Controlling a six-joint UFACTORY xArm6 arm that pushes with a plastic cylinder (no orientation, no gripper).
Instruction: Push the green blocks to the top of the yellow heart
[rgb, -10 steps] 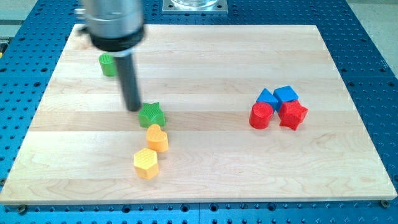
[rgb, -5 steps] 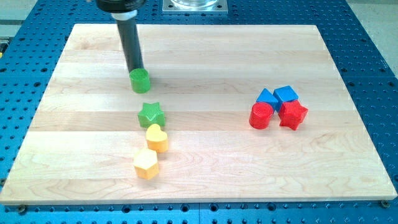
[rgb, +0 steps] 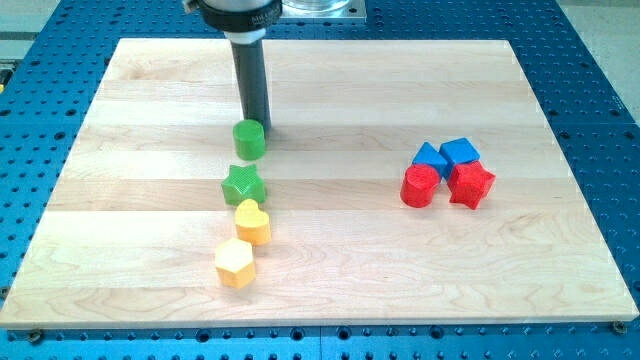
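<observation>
Camera view shows my tip touching the far right edge of the green cylinder block on the wooden board. Just nearer sits the green star block, touching the yellow heart block. No fingers exist on this rod.

Tip seen just above and right of green cylinder, touching or nearly touching it. Green star placed just below cylinder, small gap between. Yellow heart set directly below star, touching it. Yellow hexagon found below-left of heart. At view's right, cluster: two blue blocks above red cylinder and red star. All on wooden board.
</observation>
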